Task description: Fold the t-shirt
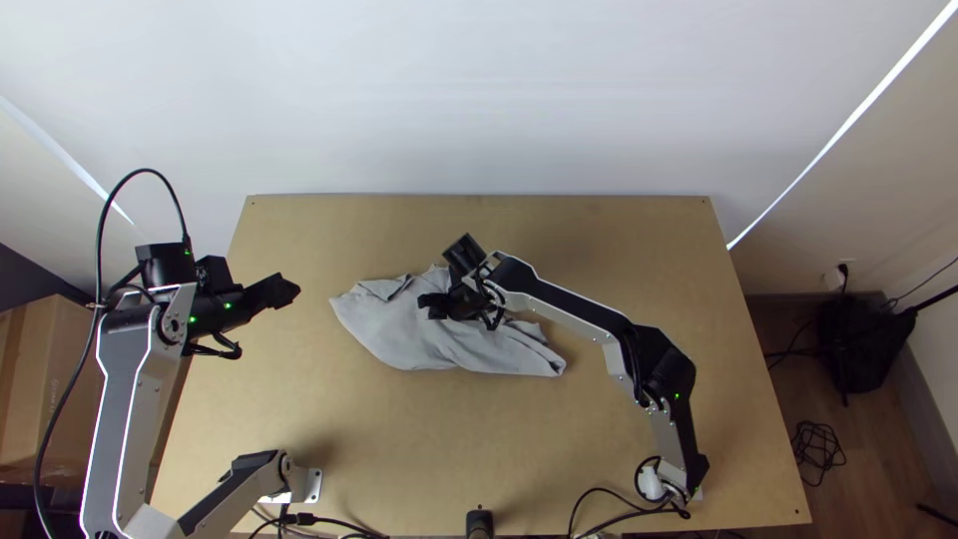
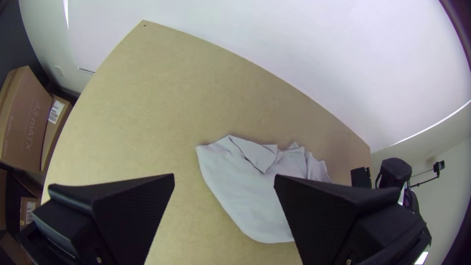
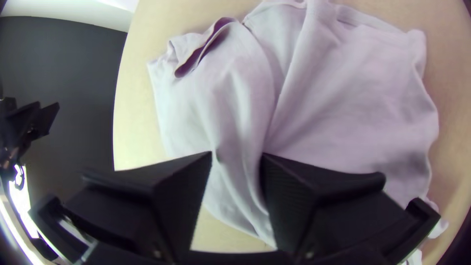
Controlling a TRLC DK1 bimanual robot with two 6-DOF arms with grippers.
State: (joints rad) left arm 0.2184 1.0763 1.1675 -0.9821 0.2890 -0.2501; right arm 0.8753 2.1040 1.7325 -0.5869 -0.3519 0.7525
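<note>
Top view: a light grey fabric t-shirt (image 1: 399, 334) lies wrinkled and partly folded over itself, longer from side to side, at the middle of the light wooden table (image 1: 559, 449). The left arm's black gripper (image 1: 273, 291) is well apart from it, above the table's left side. The right arm's black gripper (image 1: 436, 305) is over the shirt's middle.

Left wrist view: the left gripper (image 2: 224, 175) has its two wide, flat fingers spread far apart, holding nothing. The shirt lies beyond them, a small flap turned over along its edge.

Right wrist view: the right gripper (image 3: 237, 153) is partly open, its fingers parted by a moderate gap. Long, raised folds of the shirt run through that gap; whether the fingers touch the cloth, I cannot tell. Both fingers stand clear of a grip.
</note>
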